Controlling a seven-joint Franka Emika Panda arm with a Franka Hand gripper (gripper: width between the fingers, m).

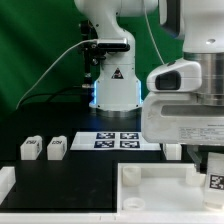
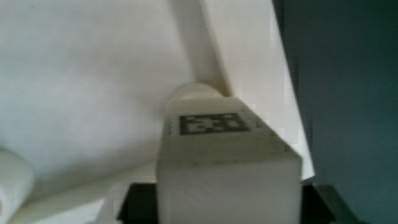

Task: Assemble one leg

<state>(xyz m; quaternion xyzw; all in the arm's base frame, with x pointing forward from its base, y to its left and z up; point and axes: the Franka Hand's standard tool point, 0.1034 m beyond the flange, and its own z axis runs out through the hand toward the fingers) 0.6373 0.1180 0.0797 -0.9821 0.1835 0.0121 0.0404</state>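
My gripper point(image 1: 212, 168) is shut on a white leg point(image 1: 214, 182) with a black-and-white tag, at the exterior view's right. It holds the leg upright over the near right corner of the large white tray-like panel point(image 1: 150, 185). In the wrist view the leg point(image 2: 222, 160) fills the space between my gripper's point(image 2: 226, 206) dark fingers point(image 2: 146, 202), tag facing up. Its far end is close to an inner corner of the panel's raised rim point(image 2: 240, 60); I cannot tell whether they touch. Two more legs point(image 1: 30, 148) point(image 1: 56, 147) stand on the table at the left.
The marker board point(image 1: 118, 139) lies in front of the robot's base point(image 1: 112, 85). Another small white part point(image 1: 172, 152) shows just behind my gripper. A white block point(image 1: 5, 182) sits at the left edge. A rounded white shape point(image 2: 15, 185) is beside the held leg.
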